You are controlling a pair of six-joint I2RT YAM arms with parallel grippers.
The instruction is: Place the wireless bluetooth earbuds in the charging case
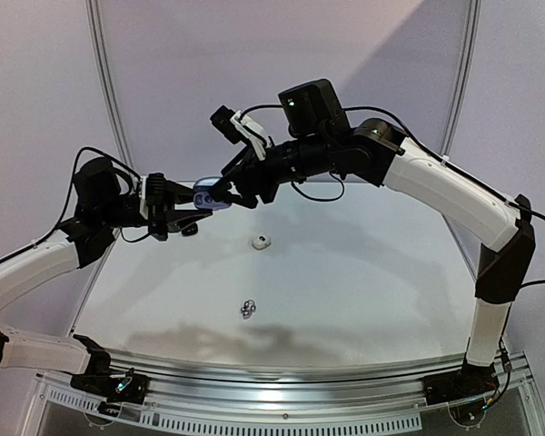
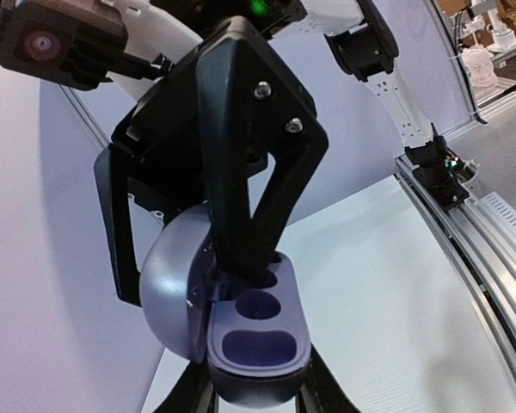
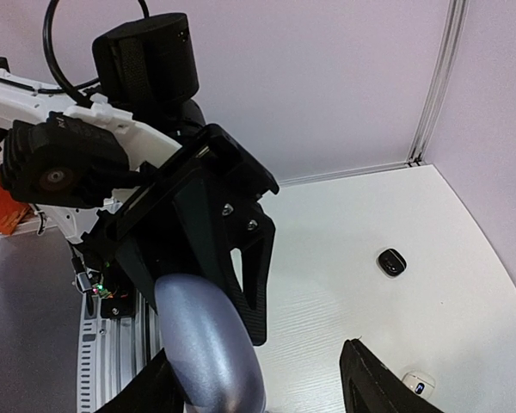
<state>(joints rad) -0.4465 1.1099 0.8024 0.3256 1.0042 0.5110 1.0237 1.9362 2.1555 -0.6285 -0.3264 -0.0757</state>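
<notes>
Earbuds (image 1: 247,310): small cluster lying on the tabletop (image 1: 363,291), near-centre, well apart from both arms; individual colours too small to tell. Charging case (image 2: 258,344): blue-grey, pebble-shaped, held in the air above the far-left part of the tabletop, lid swung open to the left, base w/ several dark wells facing the left wrist cam. Left tool (image 1: 196,203): clamped on the case base from below, one finger on each side. Right tool (image 1: 229,190): reaches in from the right, jaws apart and straddling the open lid, one finger (image 2: 119,241) outside the lid's dome, the other w/ its tip at the upper well; whether anything sits at that tip cannot be told. Other items on the tabletop: white case (image 1: 260,242), closed, far of the earbuds and below the two tools; black case (image 3: 392,261), closed, further left of the white one.
</notes>
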